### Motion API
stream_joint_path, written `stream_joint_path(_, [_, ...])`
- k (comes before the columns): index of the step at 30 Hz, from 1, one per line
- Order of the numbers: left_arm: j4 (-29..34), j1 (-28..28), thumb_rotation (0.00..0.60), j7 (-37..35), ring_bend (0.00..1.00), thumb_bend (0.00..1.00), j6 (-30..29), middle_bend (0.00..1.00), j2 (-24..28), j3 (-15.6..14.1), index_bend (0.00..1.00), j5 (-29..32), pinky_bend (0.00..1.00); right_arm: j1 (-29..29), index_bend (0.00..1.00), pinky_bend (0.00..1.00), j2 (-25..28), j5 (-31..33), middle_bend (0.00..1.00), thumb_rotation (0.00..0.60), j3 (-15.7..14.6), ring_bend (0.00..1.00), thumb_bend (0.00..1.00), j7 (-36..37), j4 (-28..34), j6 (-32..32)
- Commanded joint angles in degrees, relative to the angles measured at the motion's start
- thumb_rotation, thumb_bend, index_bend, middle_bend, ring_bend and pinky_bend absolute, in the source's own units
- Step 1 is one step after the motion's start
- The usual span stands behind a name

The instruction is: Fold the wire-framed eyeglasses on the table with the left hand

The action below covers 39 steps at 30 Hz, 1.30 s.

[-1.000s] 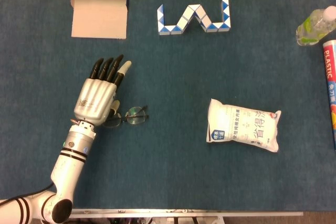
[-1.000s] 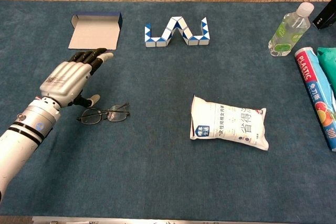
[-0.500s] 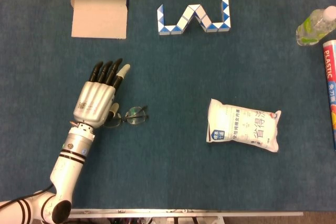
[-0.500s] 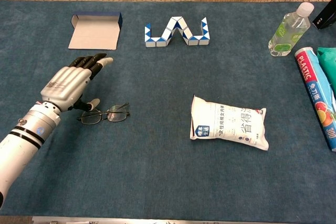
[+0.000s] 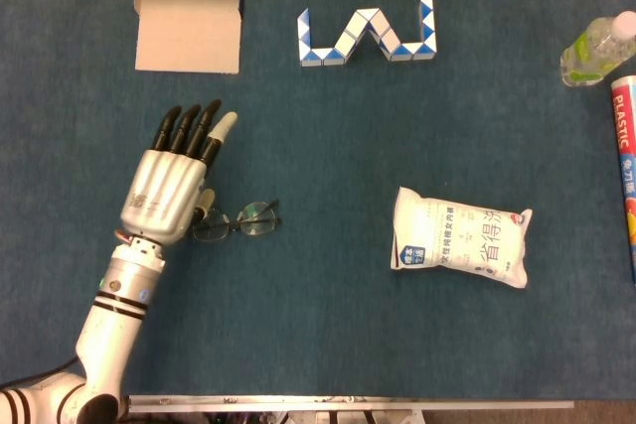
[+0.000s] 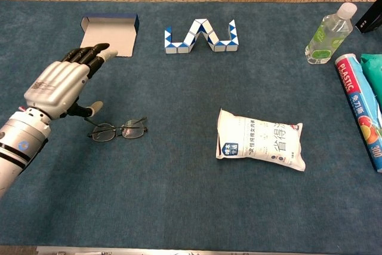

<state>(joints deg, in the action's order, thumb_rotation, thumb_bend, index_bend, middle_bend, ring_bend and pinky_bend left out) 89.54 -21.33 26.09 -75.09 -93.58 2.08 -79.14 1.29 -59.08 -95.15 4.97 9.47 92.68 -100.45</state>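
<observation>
The wire-framed eyeglasses (image 5: pixel 238 220) (image 6: pixel 118 130) lie on the blue table cloth, lenses side by side, their temples looking folded in against the frame. My left hand (image 5: pixel 171 178) (image 6: pixel 61 83) hovers just left of them and above the cloth, palm down, fingers stretched out and apart, holding nothing. Its thumb (image 6: pixel 91 109) points toward the left end of the glasses and stands clear of them in the chest view. The right hand shows in neither view.
An open cardboard box (image 5: pixel 188 29) lies beyond the left hand. A blue-and-white snake puzzle (image 5: pixel 368 33) sits at the back middle. A white pouch (image 5: pixel 459 249) lies right of centre. A water bottle (image 5: pixel 596 49) and a plastic-wrap roll (image 5: pixel 624 161) stand along the right edge.
My left hand has risen a little beside the eyeglasses. The glasses stay where they were.
</observation>
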Motion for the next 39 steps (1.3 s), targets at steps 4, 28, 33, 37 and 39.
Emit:
stream_joint_path(4, [-0.31, 0.55, 0.600, -0.43, 0.00, 0.28, -0.21, 0.00, 0.15, -0.26, 0.03, -0.08, 0.00, -0.10, 0.45, 0.27, -0.07, 0.15, 0.44, 0.600, 0.02, 0.28, 0.23, -0.21, 0.01, 0.23])
stream_joint_path(28, [-7.66, 3.03, 0.600, -5.30, 0.00, 0.28, 2.01, 0.00, -1.61, -1.61, 0.02, 1.29, 0.00, -0.34, 0.45, 0.27, -0.22, 0.66, 0.44, 0.600, 0.12, 0.28, 0.23, -0.37, -0.12, 0.81])
stream_joint_path(33, [-8.86, 3.20, 0.600, -5.70, 0.00, 0.28, 2.62, 0.00, -2.06, -1.72, 0.02, 1.41, 0.00, -0.34, 0.45, 0.27, -0.16, 0.75, 0.44, 0.600, 0.18, 0.28, 0.23, -0.22, -0.16, 0.78])
stream_joint_path(37, [-9.36, 3.37, 0.600, -5.50, 0.00, 0.28, 2.97, 0.00, -2.17, -1.93, 0.02, 1.34, 0.00, -0.33, 0.45, 0.27, -0.11, 0.82, 0.44, 0.600, 0.20, 0.28, 0.23, -0.04, -0.19, 0.79])
stream_joint_path(39, [-9.46, 3.49, 0.600, -5.48, 0.00, 0.28, 2.99, 0.00, -2.17, -1.98, 0.02, 1.34, 0.00, -0.32, 0.45, 0.27, -0.10, 0.81, 0.44, 0.600, 0.20, 0.28, 0.23, 0.01, -0.19, 0.76])
